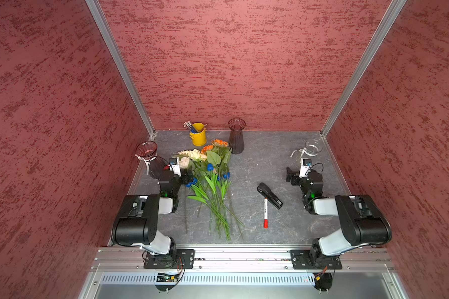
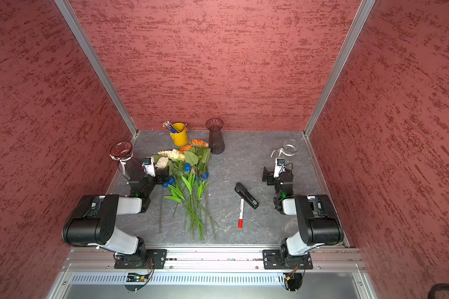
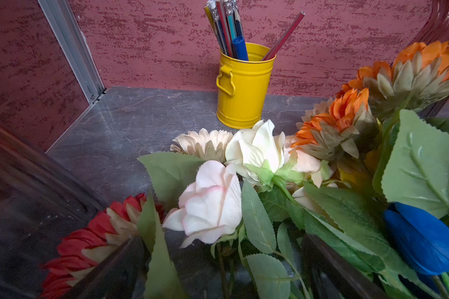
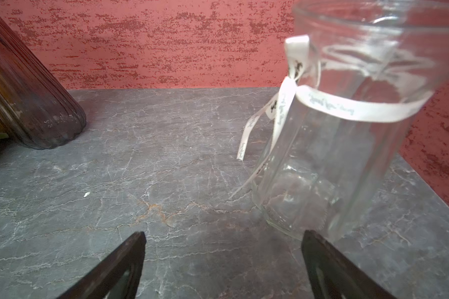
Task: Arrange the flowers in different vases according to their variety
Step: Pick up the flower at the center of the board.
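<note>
- Red-textured walls on three sides, grey marbled worktop [image 1: 257, 160] underneath.
- Mid-worktop: flowers [image 1: 210, 178] heaped flat and mixed (roses, sunflowers, blue tulips), none sorted yet. Heads away from the arm bases, stems fanned toward them, probably for easy reach.
- Three vases, all empty, likely one per variety:
  - dark flared vase [image 1: 148, 155] just beside the heap on the left arm's side
  - ribbed vase [image 1: 236, 139] just beyond the heap's orange heads
  - clear vase [image 1: 313, 147] well apart from the heap on the right arm's side
- Spread wide and pinching nothing: left claw [image 3: 224, 240], low over the heap with a pale rose [image 3: 210, 202] just ahead of its tips. Seemingly lined up for a first pick.
- Likewise spread and empty: right claw [image 4: 223, 240], well apart from the heap, just short of the clear vase, perhaps to steady it.
- Not for sorting: yellow pen cup [image 1: 198, 136] just beyond the heap, red marker [image 1: 265, 213] and black oblong object [image 1: 269, 195] near the heap's stems.
</note>
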Tool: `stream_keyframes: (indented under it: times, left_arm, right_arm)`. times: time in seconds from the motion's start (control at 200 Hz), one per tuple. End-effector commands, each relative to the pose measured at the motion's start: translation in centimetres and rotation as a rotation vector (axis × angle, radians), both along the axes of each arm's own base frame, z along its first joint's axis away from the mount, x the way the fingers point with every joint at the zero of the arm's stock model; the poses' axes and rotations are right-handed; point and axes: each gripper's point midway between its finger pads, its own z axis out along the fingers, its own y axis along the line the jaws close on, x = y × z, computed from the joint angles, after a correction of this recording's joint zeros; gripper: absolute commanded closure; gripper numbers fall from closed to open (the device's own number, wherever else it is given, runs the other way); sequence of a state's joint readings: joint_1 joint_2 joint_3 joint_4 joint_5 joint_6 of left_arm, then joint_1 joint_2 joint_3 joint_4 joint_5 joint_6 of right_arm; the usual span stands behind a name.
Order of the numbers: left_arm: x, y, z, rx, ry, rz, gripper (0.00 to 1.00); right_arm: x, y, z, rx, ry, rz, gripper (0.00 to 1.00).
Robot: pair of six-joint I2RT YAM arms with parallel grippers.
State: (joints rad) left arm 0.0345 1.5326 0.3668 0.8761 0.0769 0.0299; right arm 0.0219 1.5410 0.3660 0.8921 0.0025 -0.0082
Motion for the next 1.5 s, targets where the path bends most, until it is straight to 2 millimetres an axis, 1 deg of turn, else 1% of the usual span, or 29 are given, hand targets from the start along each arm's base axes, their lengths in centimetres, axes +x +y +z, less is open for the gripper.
stream_keyframes:
  times: [0.0,1.017,1.142,1.197,1.247,1.353,1.418,1.443,1.493]
  left_arm:
    - [0.6,0.2,0.9,-0.005,-0.031,0.008,0.00]
    - [0.6,0.2,0.9,-0.008,-0.029,0.005,0.00]
    - [0.6,-0.2,0.9,-0.006,-0.028,-0.017,0.00]
    - [0.6,-0.8,1.5,0.005,-0.022,-0.045,0.00]
    - [0.6,-0.6,2.3,0.013,-0.008,-0.028,0.00]
    - [-0.1,-0.6,4.9,0.035,-0.028,0.011,0.00]
    - [-0.6,-0.5,6.2,0.003,-0.010,0.044,0.00]
    - [-1.0,-0.5,6.0,-0.015,0.029,0.056,0.00]
    - [-1.4,-0.7,6.4,-0.039,0.080,0.064,0.00]
  right_arm:
    - [0.7,-0.5,1.1,-0.007,-0.036,-0.016,0.02]
    - [0.7,-0.4,1.1,-0.007,-0.036,-0.014,0.02]
    - [0.7,-0.4,1.1,-0.007,-0.038,-0.015,0.02]
    - [0.7,-0.5,1.1,-0.007,-0.038,-0.015,0.02]
    - [0.7,-0.5,1.1,-0.007,-0.038,-0.015,0.01]
    - [0.7,-0.4,1.1,-0.007,-0.037,-0.015,0.01]
    - [0.7,-0.4,1.1,-0.007,-0.036,-0.014,0.02]
    - [0.7,-0.4,1.0,-0.005,-0.035,-0.014,0.02]
    - [0.7,-0.5,1.0,-0.007,-0.035,-0.016,0.01]
